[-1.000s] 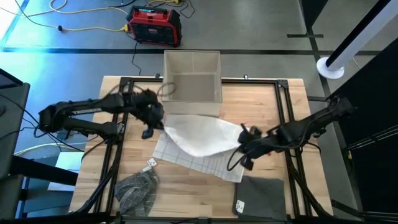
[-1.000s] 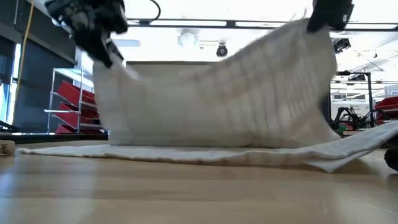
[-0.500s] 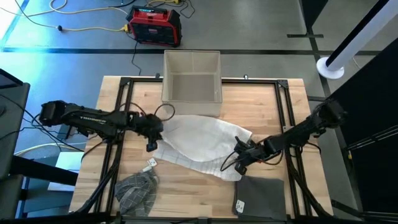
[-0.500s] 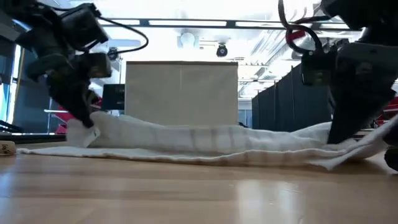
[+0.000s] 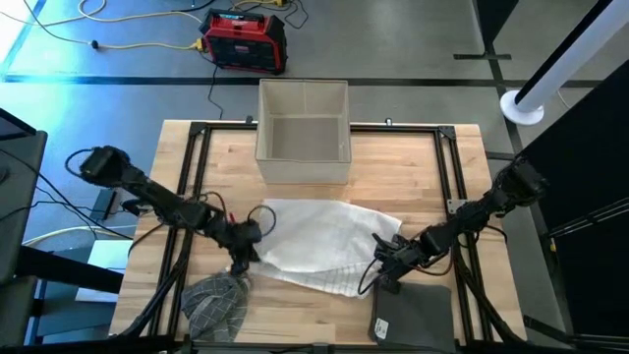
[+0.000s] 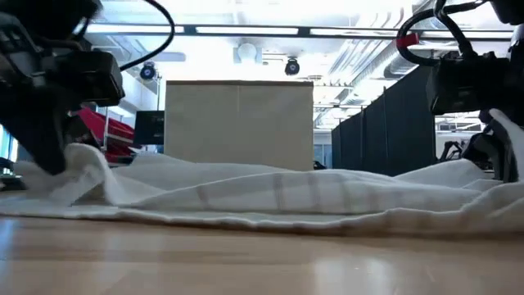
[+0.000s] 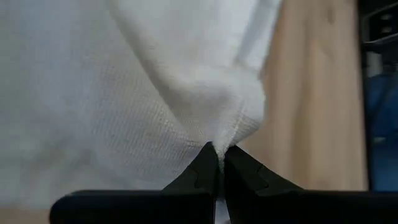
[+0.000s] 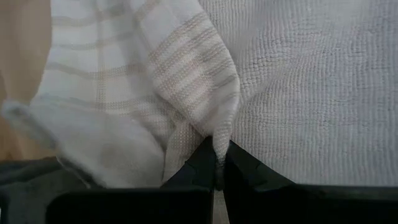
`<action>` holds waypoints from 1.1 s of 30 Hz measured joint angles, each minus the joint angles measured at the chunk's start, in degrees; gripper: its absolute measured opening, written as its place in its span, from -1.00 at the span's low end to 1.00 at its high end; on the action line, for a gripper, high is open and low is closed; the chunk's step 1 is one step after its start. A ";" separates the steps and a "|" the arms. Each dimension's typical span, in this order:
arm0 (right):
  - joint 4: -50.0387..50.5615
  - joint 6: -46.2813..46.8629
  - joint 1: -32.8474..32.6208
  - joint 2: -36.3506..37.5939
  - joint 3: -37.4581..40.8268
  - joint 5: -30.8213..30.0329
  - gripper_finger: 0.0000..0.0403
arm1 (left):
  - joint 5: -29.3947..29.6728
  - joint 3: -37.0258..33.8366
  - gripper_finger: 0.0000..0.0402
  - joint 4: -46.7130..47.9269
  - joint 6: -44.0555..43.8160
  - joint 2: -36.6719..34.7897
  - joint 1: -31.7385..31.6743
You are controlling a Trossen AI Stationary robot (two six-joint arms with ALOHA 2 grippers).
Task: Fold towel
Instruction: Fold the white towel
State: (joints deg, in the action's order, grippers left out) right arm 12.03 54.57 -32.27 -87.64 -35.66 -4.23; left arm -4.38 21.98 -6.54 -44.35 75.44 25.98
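Note:
A white towel with faint beige stripes [image 5: 316, 246] lies doubled over on the wooden table, its folded bulk low and wrinkled in the low view [image 6: 270, 197]. My left gripper [image 5: 242, 252] is shut on the towel's left near corner and stands low over the table in the low view [image 6: 51, 160]. My right gripper [image 5: 385, 269] is shut on the towel's right near corner, which also shows at the right of the low view [image 6: 501, 160]. My left gripper pinches a bunched corner of the towel's upper layer [image 7: 229, 138] between its two fingertips. The cloth fans out from the pinch in slack folds and lies down on the table. My right gripper pinches a gathered corner of the towel [image 8: 214, 134] between its two fingertips, with the striped hem folded beside it. The cloth spreads slack from the pinch over the layer below.
A beige open box [image 5: 303, 133] stands at the table's far middle. A grey checked cloth [image 5: 216, 298] lies crumpled at the near left, and a dark grey cloth [image 5: 413, 310] lies at the near right. Black frame rails [image 5: 187, 197] run along both table sides.
Both grippers have gone down and toward the table's near edge, still shut on the towel. The raised far edge has been carried over the lower layer, so the towel is now folded over and lies low on the table.

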 joint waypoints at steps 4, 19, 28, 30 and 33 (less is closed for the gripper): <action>-0.04 -0.68 0.30 0.00 0.00 0.24 -0.99 | -0.20 0.00 -0.99 -10.63 -7.92 7.47 5.36; 3.56 -12.42 5.57 -0.13 -5.10 4.73 -0.99 | -5.62 6.25 -0.99 -5.22 -4.07 5.86 3.47; 26.12 -21.57 8.21 -0.11 -23.50 4.72 -0.99 | -3.88 10.81 -0.99 19.52 7.89 -7.61 -3.69; 31.91 -21.64 8.28 -0.11 -28.22 4.39 -0.99 | -3.74 12.45 -0.99 24.93 10.30 -10.88 -5.26; 40.78 -21.58 7.74 -0.11 -35.03 2.53 -0.99 | -2.01 15.55 -0.99 33.27 13.62 -15.18 -7.36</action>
State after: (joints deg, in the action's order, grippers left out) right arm 52.81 32.99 -24.54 -87.74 -70.69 -1.70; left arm -6.39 37.52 26.73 -30.73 60.26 18.63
